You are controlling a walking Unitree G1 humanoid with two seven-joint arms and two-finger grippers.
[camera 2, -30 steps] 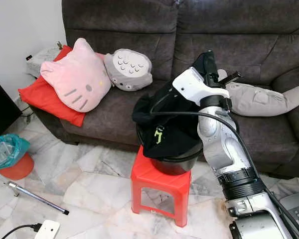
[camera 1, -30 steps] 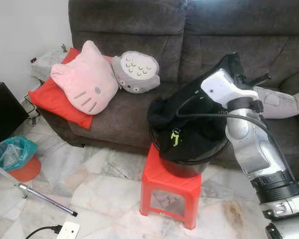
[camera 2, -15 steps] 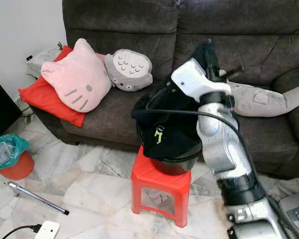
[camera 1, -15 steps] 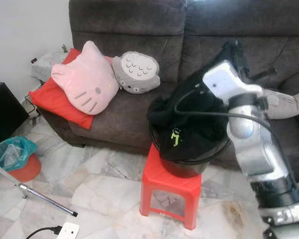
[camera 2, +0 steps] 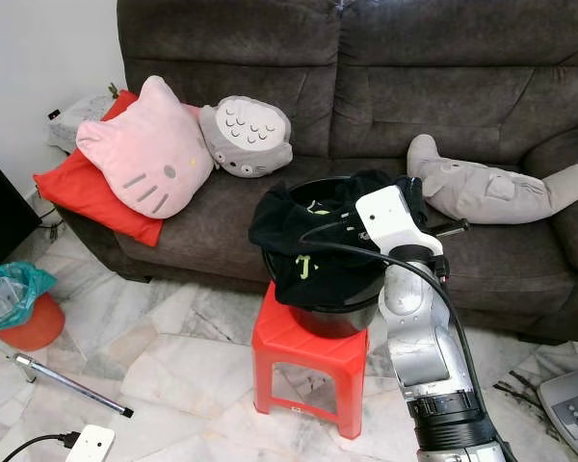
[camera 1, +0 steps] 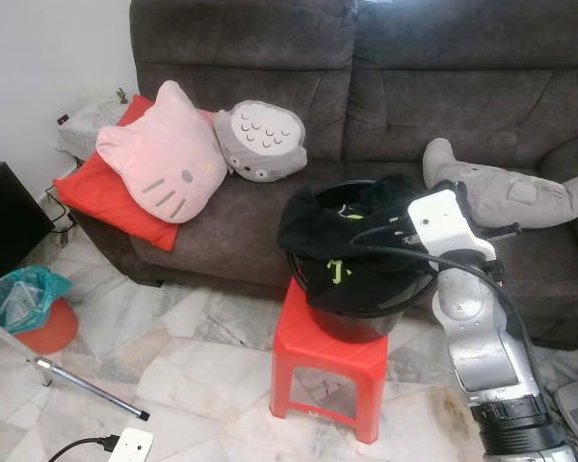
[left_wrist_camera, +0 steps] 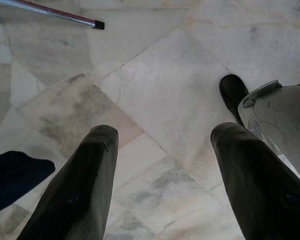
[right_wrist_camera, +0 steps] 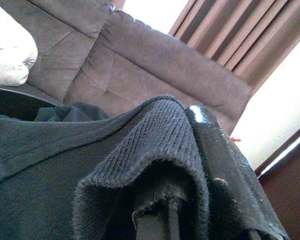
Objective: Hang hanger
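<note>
From the head cameras I see my right arm reaching forward and down into a black garment (camera 1: 352,245) heaped in a black basin (camera 1: 356,322). The basin sits on a red stool (camera 1: 328,351) just in front of the sofa (camera 1: 270,58). The garment spills over the basin's rim on the side facing me, with a small yellow-green mark on the front fold.

I cannot pick out the hanger among the cloth, so I cannot tell where it lies, which way it points or how its long axis runs.

The right wrist camera gives what the head views hide. There one finger of the right gripper (right_wrist_camera: 190,200) is under the garment's edge, with a ribbed black fold draped over it and the sofa back and brown curtains (right_wrist_camera: 230,35) beyond. How far that claw is open, and whether it grips the cloth, I cannot tell.

The left wrist camera looks straight down at the marble floor (left_wrist_camera: 155,100). The left gripper (left_wrist_camera: 165,165) hangs there spread wide, with nothing between its fingers (left_wrist_camera: 80,190). The tip of a metal pole (left_wrist_camera: 50,12) lies on the floor farther off.

On the sofa's left are a pink cushion (camera 1: 164,154), a grey cushion (camera 1: 260,141) beside it and a red one (camera 1: 87,188) beneath. A grey plush (camera 1: 506,188) lies on the right seat.
</note>
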